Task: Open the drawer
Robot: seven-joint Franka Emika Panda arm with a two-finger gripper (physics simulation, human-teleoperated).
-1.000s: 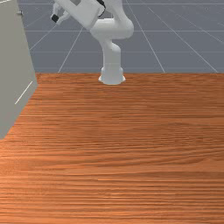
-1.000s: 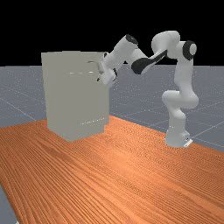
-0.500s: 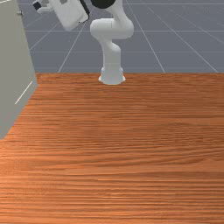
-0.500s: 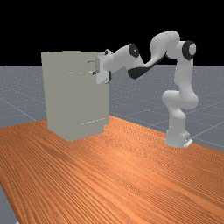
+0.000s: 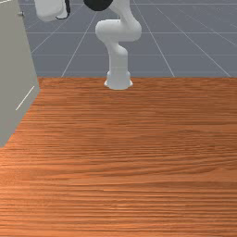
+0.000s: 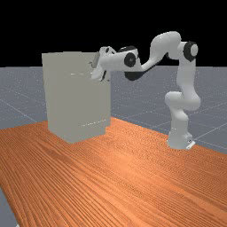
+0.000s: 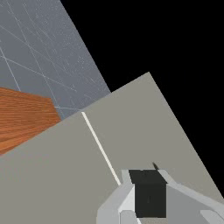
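Wood table [image 6: 133, 177] below. Top drawer [image 6: 82, 64] of cabinet [image 6: 57, 97], far view's eleven o'clock, looks shut. Gripper [image 7: 149, 192] close by its face; can't tell whether open or closed. Step, probably: reaching handle [image 5: 21, 14]. Next: align, grip, pull toward four o'clock, arm base [image 6: 179, 137] side.

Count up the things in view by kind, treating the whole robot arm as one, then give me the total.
Robot arms: 1
Cabinets: 1
Tables: 1
Total: 3
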